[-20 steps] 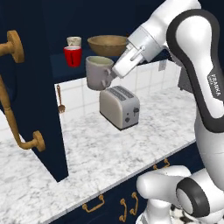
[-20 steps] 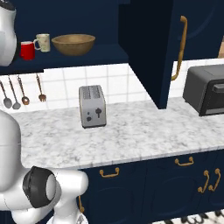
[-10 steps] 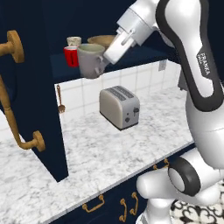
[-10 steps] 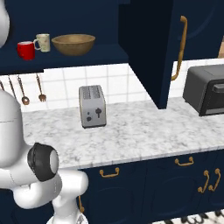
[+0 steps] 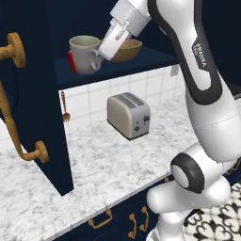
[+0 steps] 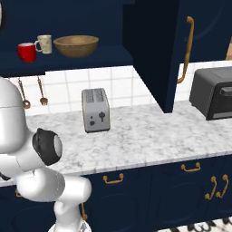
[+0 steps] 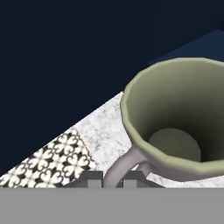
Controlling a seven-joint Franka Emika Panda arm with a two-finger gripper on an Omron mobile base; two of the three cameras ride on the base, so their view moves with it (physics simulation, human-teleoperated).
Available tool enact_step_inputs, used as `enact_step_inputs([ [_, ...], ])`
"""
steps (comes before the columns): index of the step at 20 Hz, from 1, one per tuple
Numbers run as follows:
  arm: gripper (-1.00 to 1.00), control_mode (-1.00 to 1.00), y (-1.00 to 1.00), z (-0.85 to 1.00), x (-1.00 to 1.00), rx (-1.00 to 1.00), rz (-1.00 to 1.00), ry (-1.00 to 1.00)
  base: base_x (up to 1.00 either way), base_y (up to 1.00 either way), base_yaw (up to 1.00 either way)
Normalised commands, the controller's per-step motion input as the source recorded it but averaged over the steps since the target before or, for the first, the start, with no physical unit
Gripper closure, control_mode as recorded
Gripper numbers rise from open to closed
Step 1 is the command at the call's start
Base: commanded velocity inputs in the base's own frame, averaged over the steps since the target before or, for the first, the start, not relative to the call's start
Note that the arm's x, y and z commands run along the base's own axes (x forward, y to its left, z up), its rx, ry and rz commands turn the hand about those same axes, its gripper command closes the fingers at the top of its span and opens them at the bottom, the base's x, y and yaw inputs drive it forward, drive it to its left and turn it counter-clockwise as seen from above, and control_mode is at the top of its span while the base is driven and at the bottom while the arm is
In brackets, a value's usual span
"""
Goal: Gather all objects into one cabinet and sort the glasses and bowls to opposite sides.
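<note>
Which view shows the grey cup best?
The left base view: the whole grey cup shows, upright, held in the gripper at the cabinet shelf. The hand view gives its rim, inside and handle close up.

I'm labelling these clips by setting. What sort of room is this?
A kitchen, rendered rather than real: a toaster on a marble counter, a toaster oven, and navy cabinets holding cups and a wooden bowl.
</note>
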Motion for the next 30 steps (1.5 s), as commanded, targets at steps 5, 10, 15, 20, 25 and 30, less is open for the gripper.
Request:
enact_step_inputs([
  [5, 1.0, -1.0, 0.1, -0.01, 0.16, 0.0, 0.04, -0.01, 0.0, 0.0, 0.0],
  [10, 1.0, -1.0, 0.19, -0.65, -0.16, -0.03, 0.02, 0.15, 0.0, 0.0, 0.0],
  [15, 1.0, -1.0, 0.01, 0.04, 0.21, 0.01, 0.01, -0.15, 0.0, 0.0, 0.0],
  [20, 1.0, -1.0, 0.01, -0.1, 0.67, 0.0, -0.01, -0.15, 0.0, 0.0, 0.0],
  [25, 1.0, -1.0, 0.13, -0.06, 0.24, 0.01, 0.01, -0.03, 0.0, 0.0, 0.0],
  [30, 1.0, -1.0, 0.2, -0.04, 0.72, 0.0, 0.0, 0.0, 0.0, 0.0, 0.0],
])
